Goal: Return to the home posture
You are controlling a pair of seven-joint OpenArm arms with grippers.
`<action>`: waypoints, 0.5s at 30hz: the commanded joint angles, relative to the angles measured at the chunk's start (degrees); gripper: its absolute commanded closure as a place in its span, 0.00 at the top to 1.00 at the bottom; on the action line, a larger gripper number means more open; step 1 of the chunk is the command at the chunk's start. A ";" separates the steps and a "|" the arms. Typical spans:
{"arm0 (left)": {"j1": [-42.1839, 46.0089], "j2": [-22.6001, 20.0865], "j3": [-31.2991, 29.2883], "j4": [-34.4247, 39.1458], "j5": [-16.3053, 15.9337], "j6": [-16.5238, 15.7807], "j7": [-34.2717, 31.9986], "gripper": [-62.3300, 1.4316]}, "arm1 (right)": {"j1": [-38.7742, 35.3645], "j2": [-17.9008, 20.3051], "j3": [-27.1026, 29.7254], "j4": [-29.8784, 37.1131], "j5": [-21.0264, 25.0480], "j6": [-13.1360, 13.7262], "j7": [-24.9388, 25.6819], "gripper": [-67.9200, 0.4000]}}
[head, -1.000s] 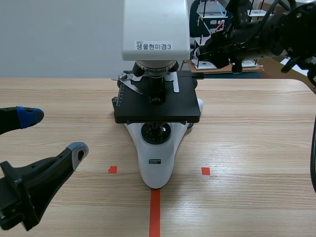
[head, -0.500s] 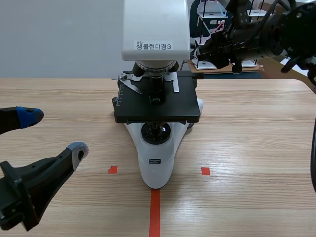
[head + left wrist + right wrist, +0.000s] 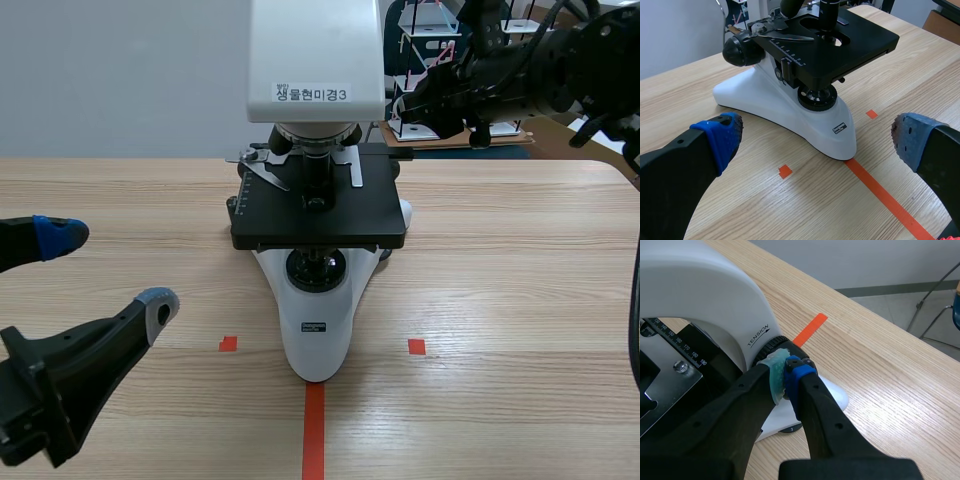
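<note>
Backing the right gripper [image 3: 785, 377] straight off to the right looks the safest way home. Its pads are pressed together and hover above the black focus knob [image 3: 771, 346] on the far right side of the microscope [image 3: 318, 300], so a careless swing could turn it. This gripper is raised and points left. The left gripper [image 3: 108, 270], jaws wide apart, hovers low at near left, pointing right. The microscope stands in the middle, its base running near to far with the rounded tip nearest the robot.
</note>
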 commanded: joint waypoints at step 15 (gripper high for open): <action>0.42 0.28 -0.37 0.26 -0.52 -0.07 -0.79 1.00 | -8.96 5.88 3.37 8.39 0.02 0.02 8.17 0.31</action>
